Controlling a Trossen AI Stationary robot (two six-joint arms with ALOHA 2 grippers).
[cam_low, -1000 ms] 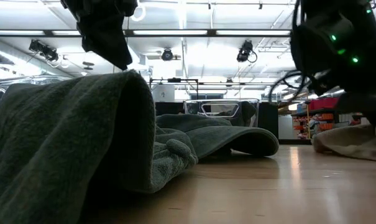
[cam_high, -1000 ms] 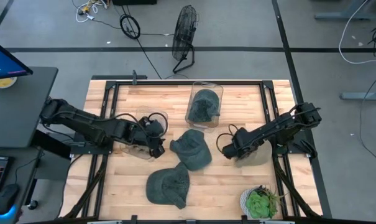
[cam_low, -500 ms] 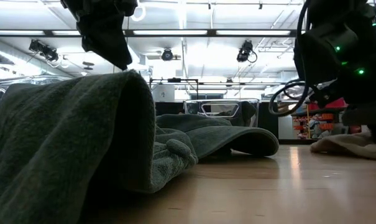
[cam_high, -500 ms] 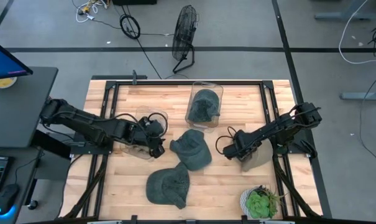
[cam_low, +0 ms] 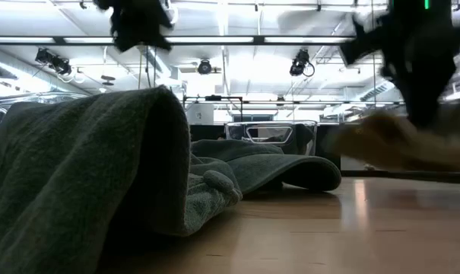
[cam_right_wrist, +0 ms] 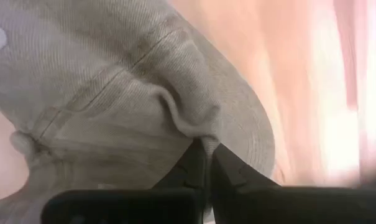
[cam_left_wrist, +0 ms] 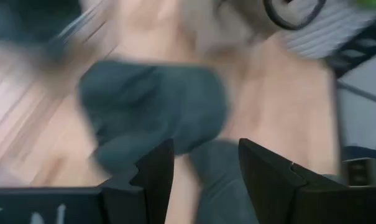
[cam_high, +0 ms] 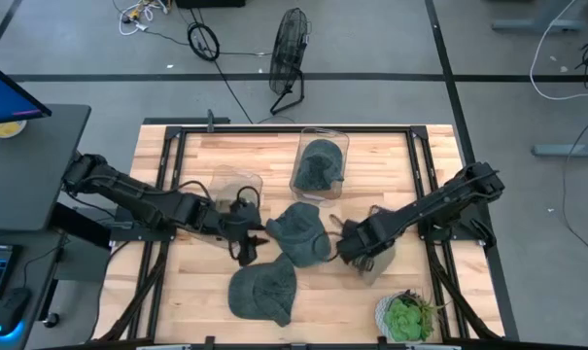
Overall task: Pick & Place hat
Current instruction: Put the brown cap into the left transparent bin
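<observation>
We log the right gripper (cam_right_wrist: 205, 163) pinched tight on a fold of the tan cotton hat (cam_right_wrist: 132, 87), lifted off the wooden table (cam_high: 371, 165) at 5 o'clock. Left gripper (cam_left_wrist: 203, 168) spread, nearer the dark green hat (cam_high: 298, 231) to its 3 o'clock.

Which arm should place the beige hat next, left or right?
Left. The right gripper is already shut on the beige hat. The left gripper is open and empty, by the green hat at mid-table, to take over the beige hat.
</observation>
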